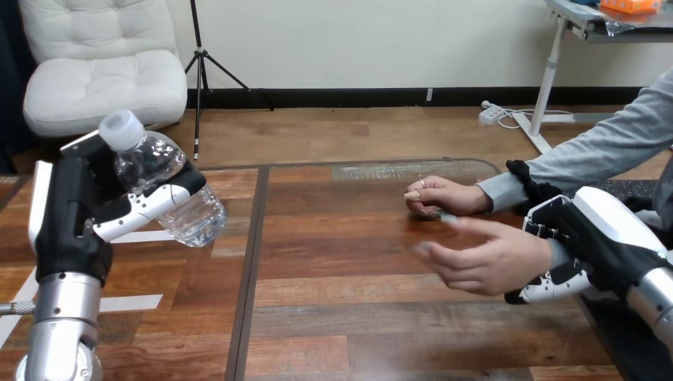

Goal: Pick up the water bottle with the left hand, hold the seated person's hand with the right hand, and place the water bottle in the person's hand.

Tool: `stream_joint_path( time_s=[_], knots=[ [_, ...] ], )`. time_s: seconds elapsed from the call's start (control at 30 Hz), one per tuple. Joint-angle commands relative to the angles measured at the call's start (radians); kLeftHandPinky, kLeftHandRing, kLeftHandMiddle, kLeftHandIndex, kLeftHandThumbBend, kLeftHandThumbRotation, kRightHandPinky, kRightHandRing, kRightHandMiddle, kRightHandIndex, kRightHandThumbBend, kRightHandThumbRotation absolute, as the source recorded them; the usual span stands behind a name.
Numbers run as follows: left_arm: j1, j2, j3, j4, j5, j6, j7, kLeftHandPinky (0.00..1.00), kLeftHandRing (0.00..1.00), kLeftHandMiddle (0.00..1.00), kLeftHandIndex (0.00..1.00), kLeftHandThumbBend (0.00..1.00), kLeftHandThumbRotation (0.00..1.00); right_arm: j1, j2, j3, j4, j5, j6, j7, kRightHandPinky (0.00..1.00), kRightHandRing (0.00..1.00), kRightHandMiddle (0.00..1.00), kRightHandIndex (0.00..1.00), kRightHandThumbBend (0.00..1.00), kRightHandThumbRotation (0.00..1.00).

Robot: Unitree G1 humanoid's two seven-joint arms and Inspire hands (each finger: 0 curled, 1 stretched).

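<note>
wooden table point(381, 317): white tape strips point(135, 302) at left; person's farther hand point(444, 196) resting toward right.

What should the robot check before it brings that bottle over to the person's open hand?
1. Grip on the water bottle: ok, the left hand is curled round it, above the table.
2. Cap on: ok.
3. Bottle upright: not ok, it leans, cap to the upper left.
4. Right hand holding the person: ok, fingers over and thumb under the wrist.
5. Person's open hand ready: ok, fingers spread, nothing in it.
6. Path across the table: ok, bare wood; the person's other hand rests farther back.
</note>
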Motion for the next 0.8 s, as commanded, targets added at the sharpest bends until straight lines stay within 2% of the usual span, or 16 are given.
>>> stream_joint_path(
  time_s=[0.0,0.6,0.77],
  knots=[
    [-0.059,-0.014,-0.014,-0.063,-0.015,-0.010,-0.004,0.27,0.32,0.36,0.38,0.67,0.00,-0.111,0.030,-0.018,-0.044,0.007,-0.002,-0.032,0.17,0.20,0.24,0.25,0.86,0.00],
    [-0.058,-0.024,-0.040,-0.084,-0.004,-0.008,-0.016,0.27,0.31,0.35,0.38,0.65,0.00,-0.158,0.066,0.001,-0.007,-0.007,-0.005,-0.020,0.14,0.17,0.22,0.22,0.79,0.00],
    [-0.055,-0.028,-0.052,-0.094,-0.017,-0.001,-0.039,0.26,0.31,0.35,0.38,0.64,0.00,-0.172,0.071,0.009,0.006,-0.014,0.005,-0.016,0.14,0.18,0.22,0.23,0.78,0.00]
  ],
)
